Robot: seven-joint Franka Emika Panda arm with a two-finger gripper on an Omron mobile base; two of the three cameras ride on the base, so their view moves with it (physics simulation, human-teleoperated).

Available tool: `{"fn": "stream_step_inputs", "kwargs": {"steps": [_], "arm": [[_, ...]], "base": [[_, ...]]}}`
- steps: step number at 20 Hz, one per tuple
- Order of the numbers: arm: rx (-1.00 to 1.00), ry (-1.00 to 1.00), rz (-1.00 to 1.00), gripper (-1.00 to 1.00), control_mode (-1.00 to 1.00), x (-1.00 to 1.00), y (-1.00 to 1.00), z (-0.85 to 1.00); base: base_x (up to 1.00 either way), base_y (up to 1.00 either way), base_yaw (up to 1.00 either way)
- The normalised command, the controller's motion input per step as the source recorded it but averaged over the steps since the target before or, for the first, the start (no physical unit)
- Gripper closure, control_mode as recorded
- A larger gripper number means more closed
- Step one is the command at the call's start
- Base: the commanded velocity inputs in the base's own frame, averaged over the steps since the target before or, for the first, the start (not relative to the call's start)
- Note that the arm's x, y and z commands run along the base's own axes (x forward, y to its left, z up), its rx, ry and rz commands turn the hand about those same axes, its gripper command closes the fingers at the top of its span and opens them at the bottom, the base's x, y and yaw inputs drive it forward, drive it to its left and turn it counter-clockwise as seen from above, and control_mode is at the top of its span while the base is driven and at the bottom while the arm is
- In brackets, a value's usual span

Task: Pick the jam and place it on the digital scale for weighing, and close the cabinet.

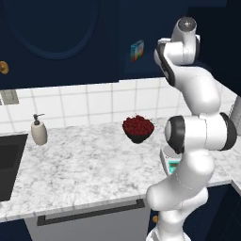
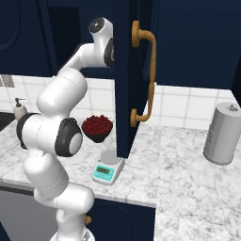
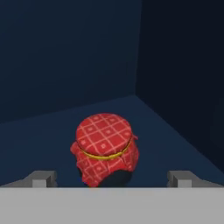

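- Gripper [image 3: 112,183] spread wide, fingertips [image 3: 41,179] far apart at either side of the hand view, pinching nothing.
- Jam [image 3: 105,149] sits just ahead of the hand, between the two tips but touching neither; gap on both sides.
- Jar stands upright, long axis vertical, lid end up. Red checked cloth cap with a gold band round the neck; dark body shows below the cloth skirt.
- Round jar, so no facing side can be told.
- It rests on a dark navy shelf floor inside the cabinet [image 2: 123,75]; beyond the jar, back wall and a side wall meet in a corner, up and to the right of the hand.
- Cabinet door stands open, swung out edge-on over the counter [image 2: 188,164], gold handle [image 2: 147,75] vertical on its face.
- Arm reaches up into the cabinet from below; the hand itself is hidden behind the door in the right base view.
- Scale [image 2: 109,168] well below the hand, on the counter under the open door, teal front toward the robot, platter bare.
- Berry bowl [image 1: 138,128] just behind the scale, near the tiled wall.
- Soap bottle [image 1: 38,130] far to the left beside the sink [image 1: 9,162]; grey canister [image 2: 223,134] well off to the right.
- A small coloured box [image 1: 137,50] sits in the cabinet beside the upper arm.
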Motion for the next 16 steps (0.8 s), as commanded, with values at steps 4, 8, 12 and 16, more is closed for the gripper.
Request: {"fn": "stream_step_inputs", "kwargs": {"steps": [4, 8, 12, 16], "arm": [[0.0, 0.02, 0.0, -1.0, -1.0, 0.25, -0.07, -0.08], [0.0, 0.0, 0.0, -1.0, -1.0, 0.22, -0.11, -0.12], [0.0, 0.0, 0.0, -1.0, -1.0, 0.22, -0.09, -0.14], [0.0, 0.0, 0.0, 1.0, -1.0, 0.19, 0.0, -0.14]], "base": [[0.0, 0.0, 0.0], [0.0, 0.0, 0.0], [0.0, 0.0, 0.0], [0.0, 0.0, 0.0]]}}
